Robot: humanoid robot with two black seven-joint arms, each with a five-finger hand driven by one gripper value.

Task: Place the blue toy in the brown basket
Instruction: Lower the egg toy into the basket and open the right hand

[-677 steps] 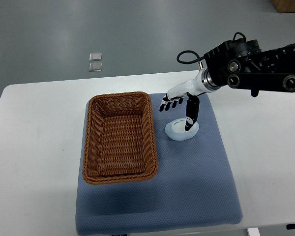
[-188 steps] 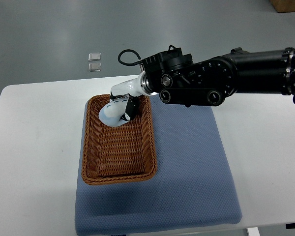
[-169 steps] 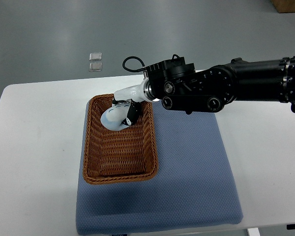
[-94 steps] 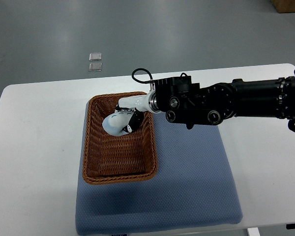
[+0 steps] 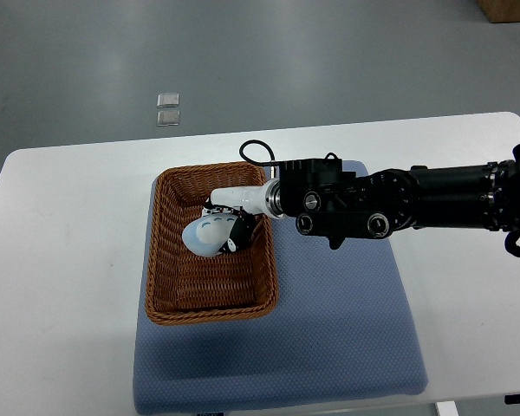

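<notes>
The pale blue egg-shaped toy [image 5: 204, 235] is inside the brown wicker basket [image 5: 168, 295], near its upper middle. My right hand [image 5: 226, 225] reaches in over the basket's right rim and its fingers are curled around the toy. The black right arm [image 5: 399, 201] stretches in from the right edge. I cannot tell whether the toy touches the basket floor. The left arm is out of view.
The basket stands on the left part of a blue-grey mat [image 5: 347, 321] on a white table [image 5: 61, 260]. Two small clear squares [image 5: 167, 107] lie on the grey floor beyond the table. A brown box corner [image 5: 511, 9] shows at top right.
My right hand carried the toy from the mat over the basket's right rim, then moved it toward the near side and lower into the basket. The arm has dropped in the picture.
</notes>
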